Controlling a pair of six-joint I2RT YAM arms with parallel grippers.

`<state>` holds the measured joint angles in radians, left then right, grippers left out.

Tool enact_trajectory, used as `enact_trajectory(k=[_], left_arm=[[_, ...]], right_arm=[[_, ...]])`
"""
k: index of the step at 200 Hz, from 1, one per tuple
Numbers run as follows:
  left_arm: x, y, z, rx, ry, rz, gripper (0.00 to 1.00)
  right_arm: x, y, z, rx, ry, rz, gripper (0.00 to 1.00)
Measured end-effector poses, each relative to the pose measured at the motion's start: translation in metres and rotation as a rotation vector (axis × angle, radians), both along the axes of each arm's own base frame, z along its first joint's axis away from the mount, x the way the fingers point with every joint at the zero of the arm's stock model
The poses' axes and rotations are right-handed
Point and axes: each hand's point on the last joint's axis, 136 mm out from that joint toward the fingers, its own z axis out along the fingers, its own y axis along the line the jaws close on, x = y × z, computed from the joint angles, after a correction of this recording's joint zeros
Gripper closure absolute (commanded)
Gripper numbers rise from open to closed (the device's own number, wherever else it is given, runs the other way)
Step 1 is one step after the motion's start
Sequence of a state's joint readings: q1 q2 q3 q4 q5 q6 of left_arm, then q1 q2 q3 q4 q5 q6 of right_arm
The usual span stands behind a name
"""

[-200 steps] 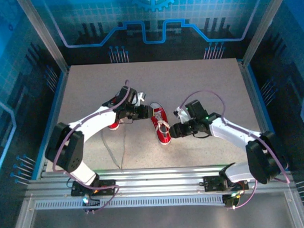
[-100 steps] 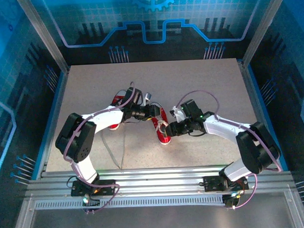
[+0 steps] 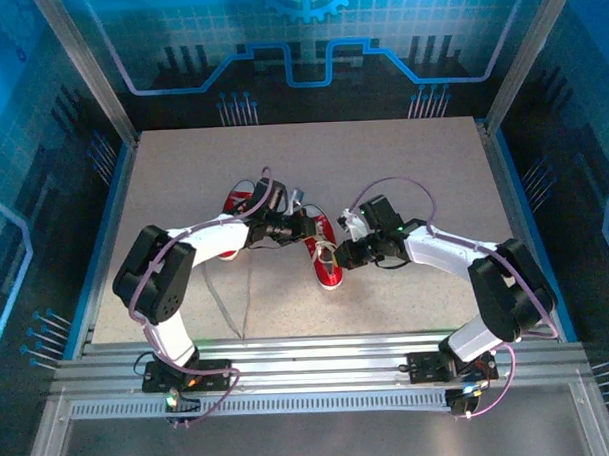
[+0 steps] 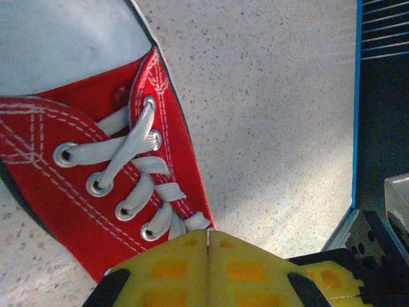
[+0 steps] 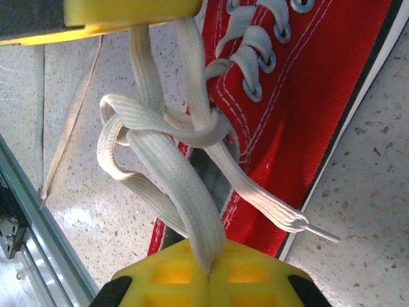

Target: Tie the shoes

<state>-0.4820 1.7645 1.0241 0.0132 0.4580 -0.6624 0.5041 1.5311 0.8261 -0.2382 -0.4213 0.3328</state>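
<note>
Top view: red shoe [image 3: 327, 272] mid-table, left gripper [image 3: 302, 226] and right gripper [image 3: 337, 254] meeting over it. Second shoe [image 3: 236, 202] lies partly under the left arm. Speckled grey table [image 3: 413, 174], blue walls [image 3: 40, 117].

Left wrist: yellow pads pressed together at the shoe's [image 4: 70, 179] eyelet row, nipping the lace [image 4: 131, 144].

Right wrist: pads pinch a slack lace loop, knot just above, shoe beyond.

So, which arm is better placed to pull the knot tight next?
Probably the right. The right gripper is shut on a lace that runs straight into the loose knot by the red shoe. The left gripper is shut too, but whether it holds a lace I cannot tell.
</note>
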Motion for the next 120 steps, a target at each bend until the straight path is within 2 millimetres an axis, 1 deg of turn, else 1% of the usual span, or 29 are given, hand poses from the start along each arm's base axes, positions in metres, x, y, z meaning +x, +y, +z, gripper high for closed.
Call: enact_trajectory(k=[49,78,120], left_arm=[[-0.002,0.005,0.01,0.006,-0.044,0.014,1.0],[-0.008,0.01,0.0,0.018,-0.034,0.018,1.0],[-0.019,0.02,-0.022,0.041,-0.022,0.029,1.0]], right_arm=[[0.011,-0.015,0.008,-0.033,-0.011,0.003,1.0],[0.017,-0.026,0.013,-0.05,-0.016,0.001,1.0],[0.024,-0.041,0.014,-0.076,0.003,0.002,1.0]])
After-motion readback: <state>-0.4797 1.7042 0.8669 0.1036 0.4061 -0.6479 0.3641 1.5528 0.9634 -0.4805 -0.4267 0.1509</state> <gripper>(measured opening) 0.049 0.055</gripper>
